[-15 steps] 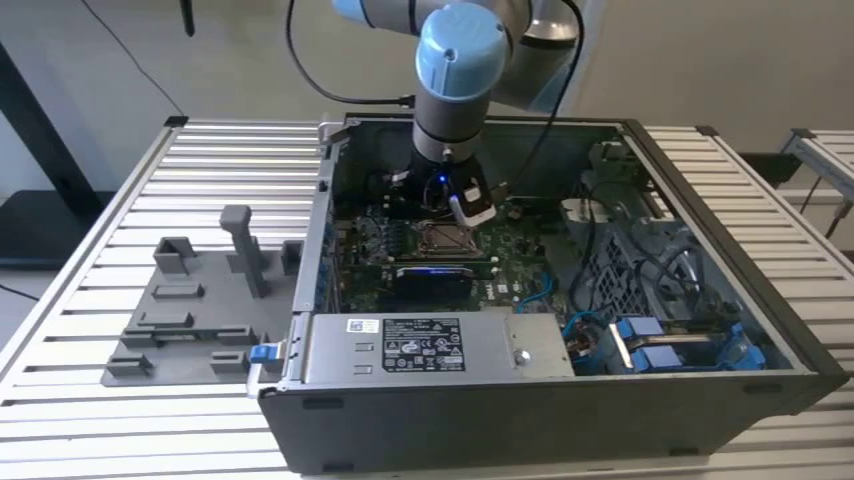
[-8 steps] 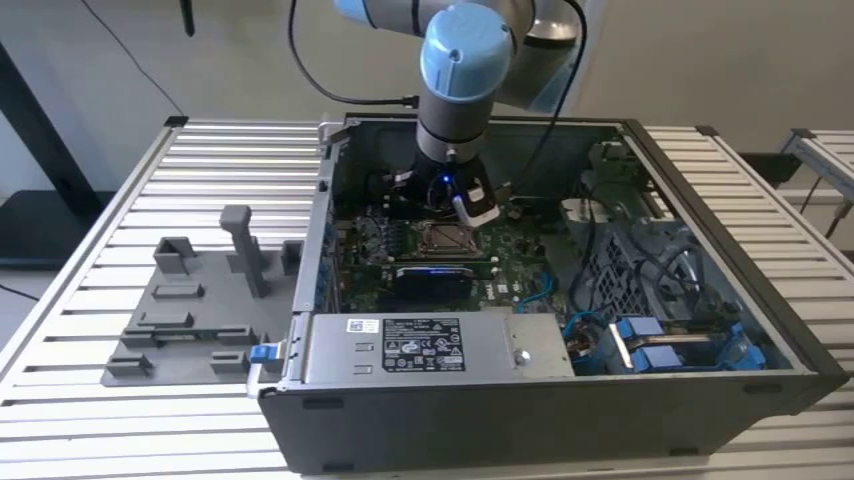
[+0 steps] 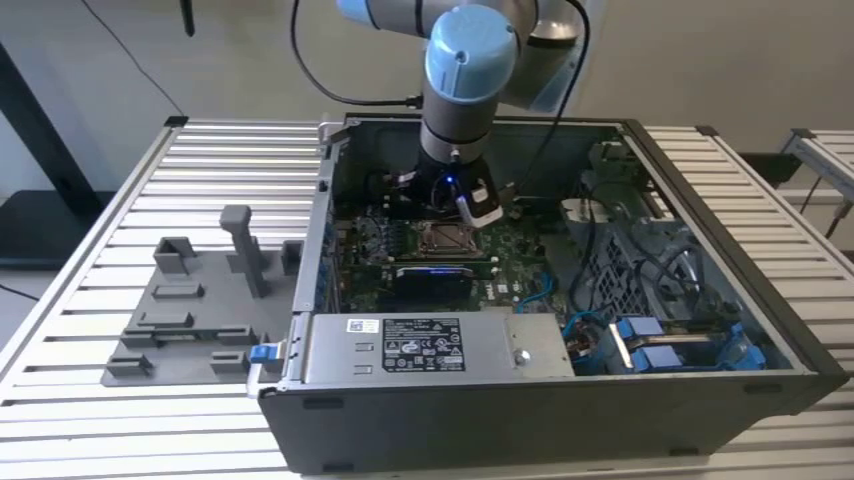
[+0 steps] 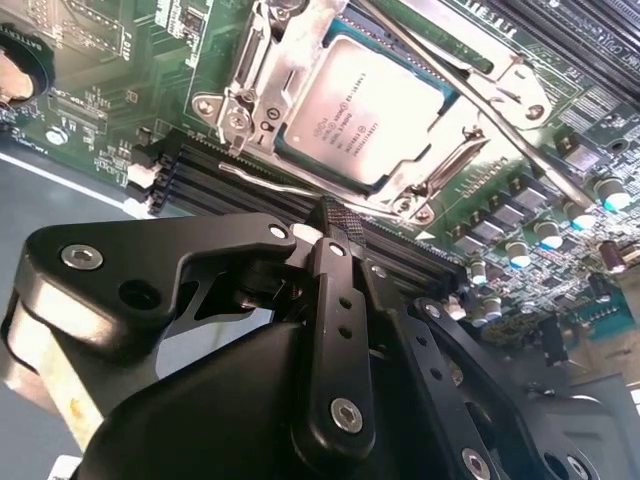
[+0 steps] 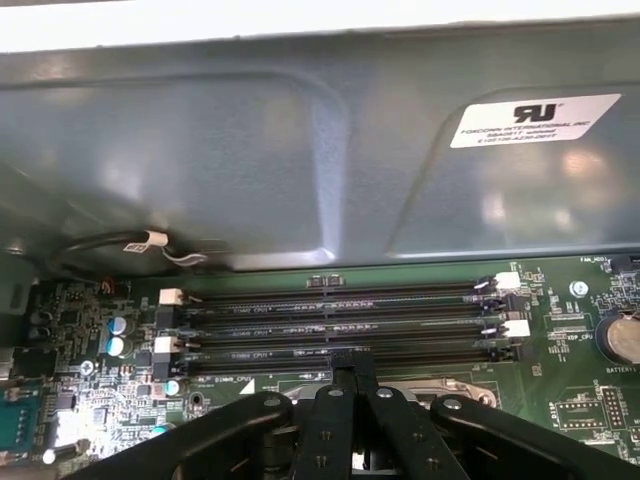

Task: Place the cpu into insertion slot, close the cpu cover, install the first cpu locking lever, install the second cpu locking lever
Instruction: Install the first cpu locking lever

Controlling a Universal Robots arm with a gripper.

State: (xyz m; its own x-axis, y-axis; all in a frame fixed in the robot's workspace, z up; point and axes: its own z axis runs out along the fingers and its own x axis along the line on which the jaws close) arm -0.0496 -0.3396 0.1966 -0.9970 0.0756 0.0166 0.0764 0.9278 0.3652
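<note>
The gripper (image 4: 334, 212), jaws clenched on nothing, hung just short of the cpu (image 4: 365, 105), which sat in the insertion slot (image 4: 296, 155) under the lowered cpu cover (image 4: 255, 70). The lever step seemed in hand: the wire locking lever (image 4: 275, 184) just ahead of the jaws probably needed pressing down and hooking.

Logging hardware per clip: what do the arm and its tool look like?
The arm is a grey tube with light-blue joint caps, a black cable looping beside it and a blue light near its wrist. The tool is black, built of jointed links with silver screws.
</note>
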